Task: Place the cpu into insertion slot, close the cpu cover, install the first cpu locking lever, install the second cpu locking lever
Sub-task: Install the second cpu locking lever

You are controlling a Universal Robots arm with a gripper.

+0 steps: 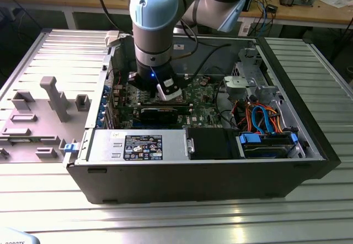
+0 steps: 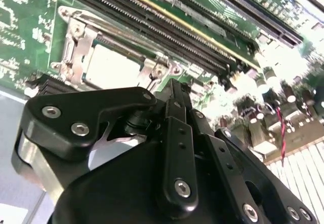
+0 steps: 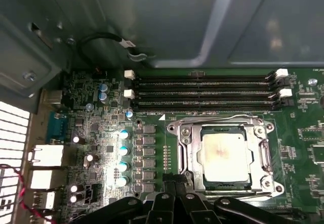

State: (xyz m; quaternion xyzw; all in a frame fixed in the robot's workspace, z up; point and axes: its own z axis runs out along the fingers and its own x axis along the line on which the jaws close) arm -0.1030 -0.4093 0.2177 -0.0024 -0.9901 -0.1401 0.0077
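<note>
end effector (image 3: 174, 196) is hovering just beside the insertion slot (image 3: 225, 155), its fingers (image 2: 174, 113) drawn together and gripping nothing. the cpu (image 3: 223, 155) is sitting in the slot with the cpu cover (image 3: 190, 150) lying down around it. judging from this, a badly aimed push could be skidding off the lever wire onto the memory slots (image 3: 202, 90)

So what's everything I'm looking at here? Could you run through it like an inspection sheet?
Surface: ribbed metal table carrying an open computer case.
Job's things: cpu sits in the insertion slot; cpu cover lies flat around it.
Clutter: grey moulded tray at the exterior view's left.
Claw: claw hovers at the socket's edge, empty.
Cables: orange and blue leads inside the case; red-black pair by the board.
Surroundings: wooden bench behind.
</note>
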